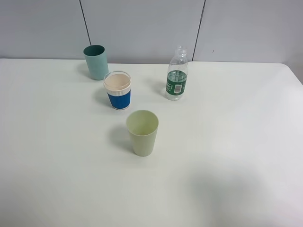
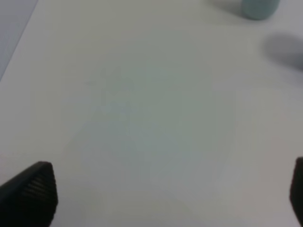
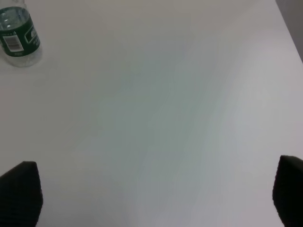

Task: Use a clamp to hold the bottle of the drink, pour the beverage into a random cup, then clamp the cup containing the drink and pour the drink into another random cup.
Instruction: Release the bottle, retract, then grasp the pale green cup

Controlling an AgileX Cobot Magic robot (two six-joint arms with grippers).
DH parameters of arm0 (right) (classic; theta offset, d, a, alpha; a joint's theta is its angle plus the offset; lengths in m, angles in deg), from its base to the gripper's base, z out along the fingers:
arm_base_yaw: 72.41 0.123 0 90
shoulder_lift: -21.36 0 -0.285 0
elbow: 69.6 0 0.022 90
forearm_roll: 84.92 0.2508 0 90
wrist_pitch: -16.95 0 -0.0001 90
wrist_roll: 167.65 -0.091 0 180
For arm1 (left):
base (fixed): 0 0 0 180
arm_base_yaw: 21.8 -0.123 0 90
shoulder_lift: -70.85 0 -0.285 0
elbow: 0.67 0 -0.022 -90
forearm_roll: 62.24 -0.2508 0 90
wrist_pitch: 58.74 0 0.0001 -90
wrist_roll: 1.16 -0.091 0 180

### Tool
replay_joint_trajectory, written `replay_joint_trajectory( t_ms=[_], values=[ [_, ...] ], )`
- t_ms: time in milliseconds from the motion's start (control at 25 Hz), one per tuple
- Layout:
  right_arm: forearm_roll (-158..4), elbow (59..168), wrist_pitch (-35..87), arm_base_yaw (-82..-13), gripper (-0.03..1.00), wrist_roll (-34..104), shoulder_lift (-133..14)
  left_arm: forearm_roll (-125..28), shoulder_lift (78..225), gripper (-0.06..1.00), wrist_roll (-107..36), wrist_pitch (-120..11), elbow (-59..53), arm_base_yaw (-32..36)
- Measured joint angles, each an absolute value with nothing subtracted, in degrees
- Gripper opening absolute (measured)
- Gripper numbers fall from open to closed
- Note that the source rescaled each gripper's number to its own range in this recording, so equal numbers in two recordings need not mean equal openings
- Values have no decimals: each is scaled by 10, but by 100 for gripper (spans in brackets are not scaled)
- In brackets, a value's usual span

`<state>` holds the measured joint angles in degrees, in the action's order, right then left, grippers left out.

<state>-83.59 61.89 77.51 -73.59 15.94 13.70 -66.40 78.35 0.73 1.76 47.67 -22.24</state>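
- Left gripper (image 2: 165,194): jaws spread wide, holding nothing, above bare table (image 1: 236,142).
- Right gripper (image 3: 154,191): jaws spread wide, holding nothing.
- Bottle (image 1: 176,75): upright, uncapped, far, right of centre.
- Pale yellow-green tumbler (image 1: 142,132): upright, nearest, centre; seemingly empty.
- Teal tumbler (image 1: 95,61): upright, far left.
- Blue-banded white cup (image 1: 118,90): just near-right of teal tumbler.

Your setup sits in what looks like a lab or office room. A plain white table (image 1: 227,156) fills the view, and at twelve o'clock it meets a grey panelled wall (image 1: 142,28) split by thin dark seams (image 1: 84,21), the flat partition kind.
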Motion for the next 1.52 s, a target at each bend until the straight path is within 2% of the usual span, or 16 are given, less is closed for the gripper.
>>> replay_joint_trajectory(
  t_ms=[1520],
  values=[
    [-836, 619, 775, -736, 94, 159, 137, -665, 784, 100, 5, 18, 477, -222]
  ],
)
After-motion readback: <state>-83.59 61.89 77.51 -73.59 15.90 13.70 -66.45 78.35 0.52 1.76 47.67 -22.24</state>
